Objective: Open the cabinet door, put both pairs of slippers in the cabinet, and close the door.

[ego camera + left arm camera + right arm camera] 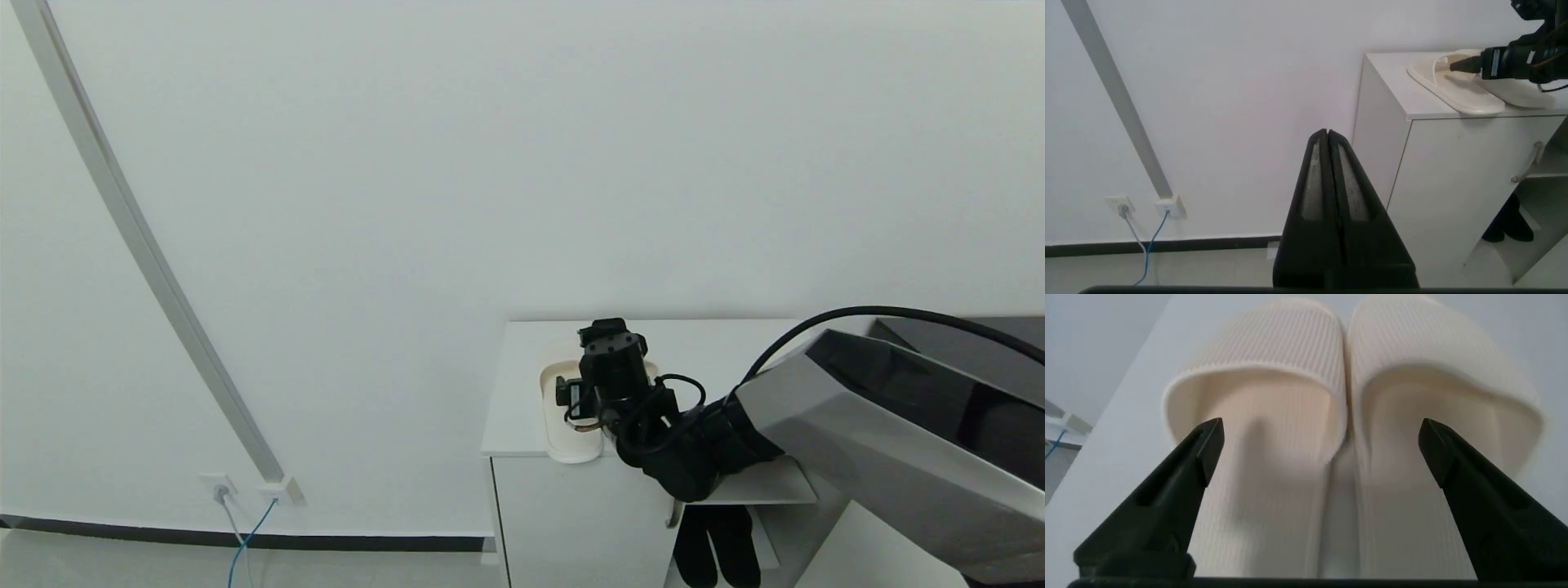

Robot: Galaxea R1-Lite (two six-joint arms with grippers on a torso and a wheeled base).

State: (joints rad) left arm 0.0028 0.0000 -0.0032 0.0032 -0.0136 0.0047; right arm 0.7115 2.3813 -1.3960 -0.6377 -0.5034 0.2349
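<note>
Open right end effector [1320, 433] straddles the cream slippers [1282, 367], whose toes point away from it and whose heels lie at the front edge of the cabinet top [522, 384]. The left end effector [1328, 139] is closed.

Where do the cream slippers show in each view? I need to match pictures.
Head view: slippers on the cabinet top, near its front left, partly under the right gripper.
Left wrist view: slippers on the cabinet top, beyond the shut left gripper.
Right wrist view: slippers between the open right gripper's fingers.
Shared landmark: the white cabinet top.
</note>
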